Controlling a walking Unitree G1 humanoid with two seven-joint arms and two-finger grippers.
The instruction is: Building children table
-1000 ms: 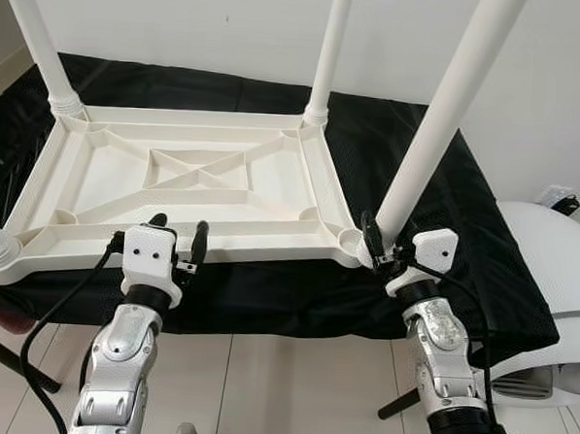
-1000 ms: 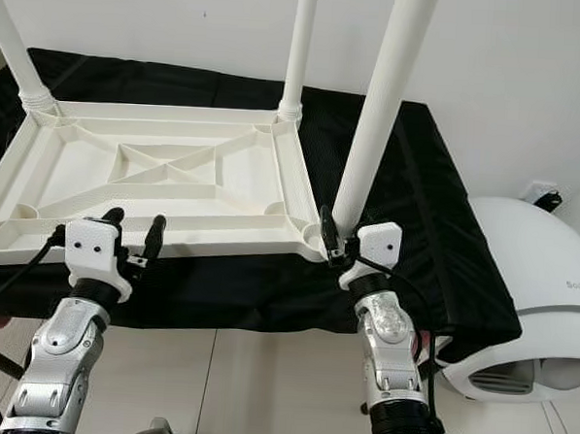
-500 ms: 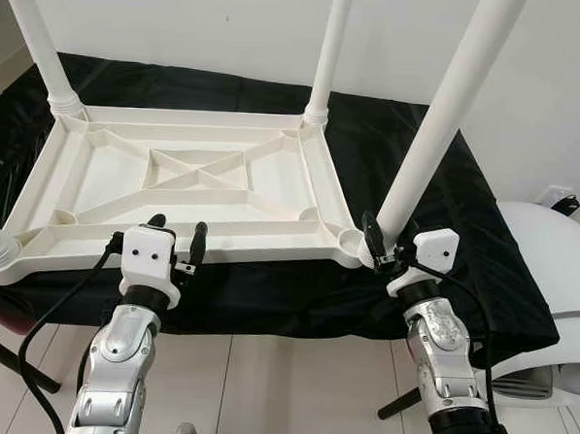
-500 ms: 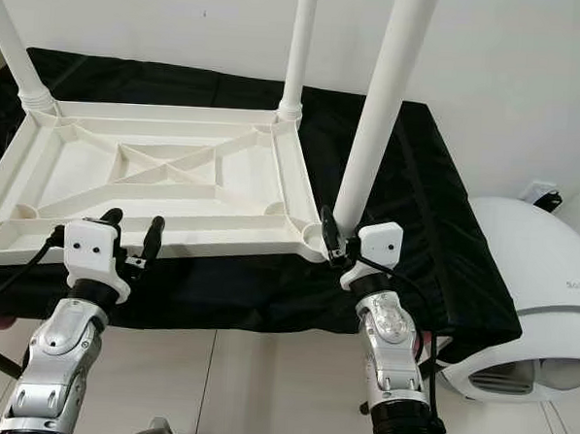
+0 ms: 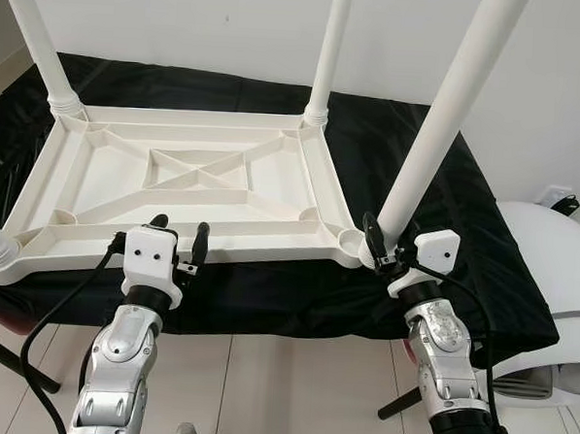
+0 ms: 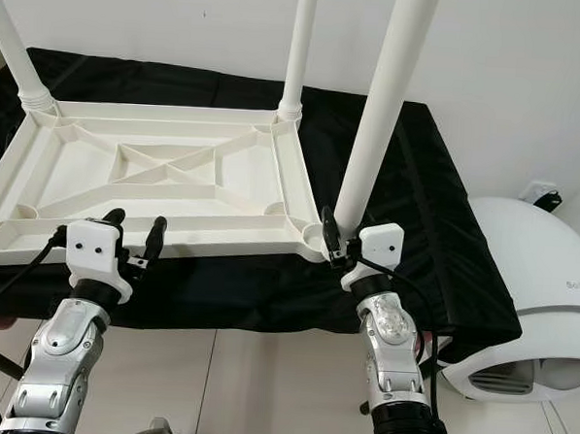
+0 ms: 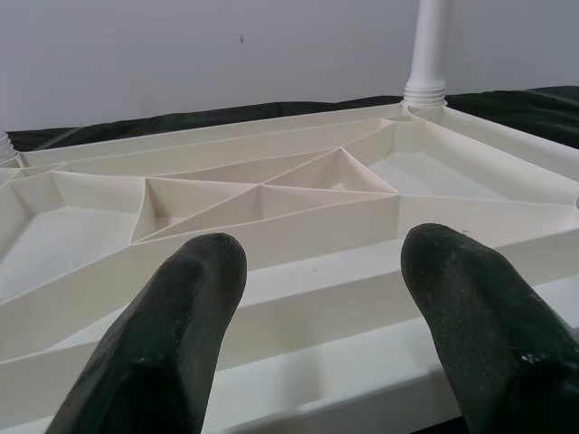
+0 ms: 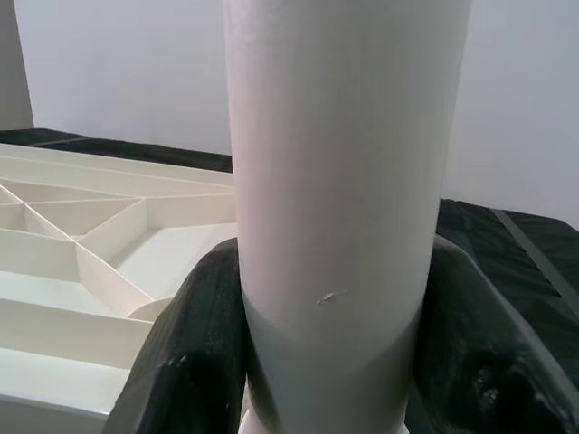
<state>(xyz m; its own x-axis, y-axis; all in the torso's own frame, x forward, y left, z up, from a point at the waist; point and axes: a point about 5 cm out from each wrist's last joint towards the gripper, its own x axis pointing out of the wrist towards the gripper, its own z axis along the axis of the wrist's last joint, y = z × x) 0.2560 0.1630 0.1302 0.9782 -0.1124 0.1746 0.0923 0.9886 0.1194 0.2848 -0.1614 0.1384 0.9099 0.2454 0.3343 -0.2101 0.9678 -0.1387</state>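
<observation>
Hardly anything had moved since a second before: the right gripper (image 5: 384, 247) had slipped just a tiny bit to the right, and it kept its hold on the white leg (image 5: 441, 123).

From the left eye, a white table top (image 5: 190, 183) lay upside down on a black cloth (image 5: 433, 273). Legs stood up at its corners. The held leg stood at the corner at about 4 o'clock from the middle of the top. It leaned a little to the right. The left gripper (image 5: 178, 233) sat at the near edge of the top, at about 7 o'clock, with its fingers spread wide and nothing between them.

From the right eye, a round white machine (image 6: 539, 288) sat on the floor past the cloth at 3 o'clock.

From the left wrist, two black fingertips (image 7: 172, 316) were held well apart, and the ribs of the top showed between them.

From the right wrist, the black fingers (image 8: 194, 339) pressed on both sides of the leg near its bottom end.
</observation>
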